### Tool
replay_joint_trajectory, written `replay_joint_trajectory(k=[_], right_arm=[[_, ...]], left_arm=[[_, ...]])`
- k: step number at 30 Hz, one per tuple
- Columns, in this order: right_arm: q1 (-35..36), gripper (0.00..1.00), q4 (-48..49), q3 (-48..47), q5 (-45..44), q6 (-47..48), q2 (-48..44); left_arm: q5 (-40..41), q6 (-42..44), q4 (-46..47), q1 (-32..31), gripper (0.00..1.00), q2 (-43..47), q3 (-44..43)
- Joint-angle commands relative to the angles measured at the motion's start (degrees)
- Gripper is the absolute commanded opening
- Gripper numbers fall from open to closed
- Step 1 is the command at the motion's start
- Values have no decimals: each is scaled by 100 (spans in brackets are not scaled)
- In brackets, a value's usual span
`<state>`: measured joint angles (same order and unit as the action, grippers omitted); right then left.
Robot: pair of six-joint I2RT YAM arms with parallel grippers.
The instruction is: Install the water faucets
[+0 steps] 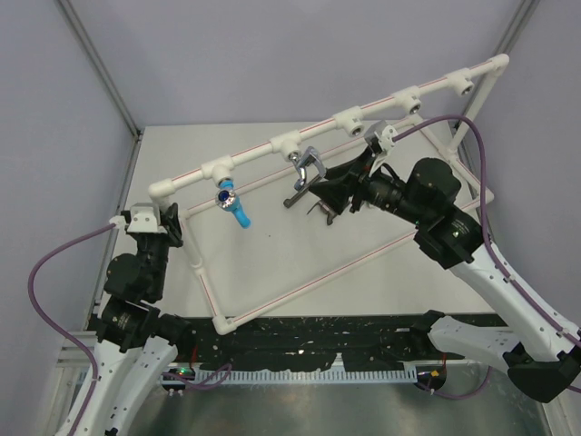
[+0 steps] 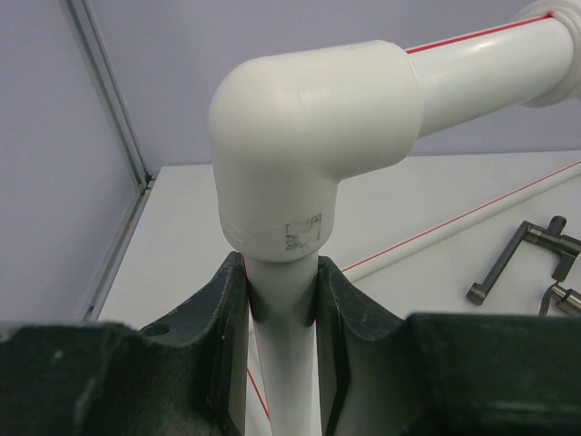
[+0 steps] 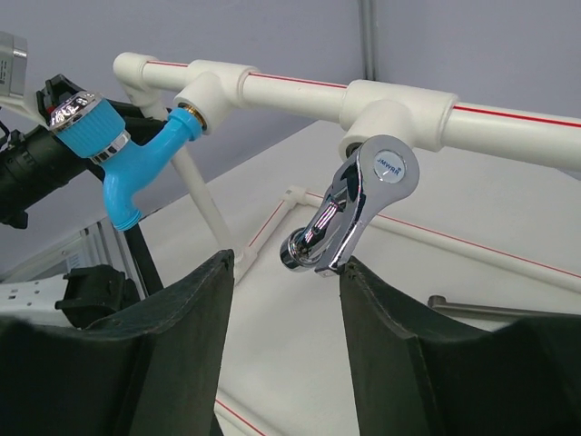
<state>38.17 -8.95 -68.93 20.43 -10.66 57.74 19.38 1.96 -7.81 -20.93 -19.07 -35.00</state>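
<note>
Faucets partly done: blue faucet (image 1: 231, 202) in first socket, chrome faucet (image 3: 359, 213) at second; three sockets (image 1: 349, 118) bare, dark faucets (image 2: 508, 263) on table (image 1: 272, 263). Right gripper (image 3: 286, 272) jaws apart below chrome one; left gripper (image 2: 281, 300) clamped on pipe frame (image 2: 309, 136).

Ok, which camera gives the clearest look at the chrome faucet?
The right wrist view: the chrome faucet fills mid-frame, its lever and round cap sharp, hanging at a white tee socket. The top external view shows the faucet small; the left wrist view misses it.
</note>
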Motion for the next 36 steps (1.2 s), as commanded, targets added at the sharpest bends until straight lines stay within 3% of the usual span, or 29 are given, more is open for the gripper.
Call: replay_joint_trajectory(k=[1, 8, 16, 20, 23, 25, 27, 28, 30, 31, 33, 36], right_arm=[[76, 56, 461, 123, -389, -460, -157], [287, 62, 2062, 898, -1374, -1824, -17], [647, 56, 3038, 934, -2242, -2633, 580], [849, 45, 3389, 1065, -2929, -3528, 739], [1051, 19, 3610, 1433, -3963, -4399, 669], [1192, 9, 3637, 1627, -4543, -5207, 599], [1350, 5, 3602, 1759, -4993, -6085, 598], [1446, 5, 3541, 1786, -5135, -6741, 599], [1613, 8, 3654, 1865, -5469, -7203, 625], [1649, 15, 3698, 1883, -5618, -7222, 616], [1685, 28, 3891, 1909, -5698, -6847, 564], [1676, 40, 4487, 2163, -5804, -5436, 362]], left_arm=[[-180, 182, -291, -25, 0, -132, 64], [-180, 174, -273, -25, 0, -141, 64], [-127, 191, -282, -25, 0, -141, 81], [-136, 182, -282, -25, 0, -123, 73], [-127, 200, -273, -25, 0, -97, 81], [-136, 191, -273, -25, 0, -97, 81], [-153, 191, -265, -25, 0, -97, 81], [-153, 191, -265, -34, 0, -88, 73], [-162, 182, -256, -34, 0, -79, 81], [-154, 191, -264, -25, 0, -79, 81], [-136, 191, -265, -25, 0, -71, 73], [-101, 200, -265, -25, 0, -70, 90]])
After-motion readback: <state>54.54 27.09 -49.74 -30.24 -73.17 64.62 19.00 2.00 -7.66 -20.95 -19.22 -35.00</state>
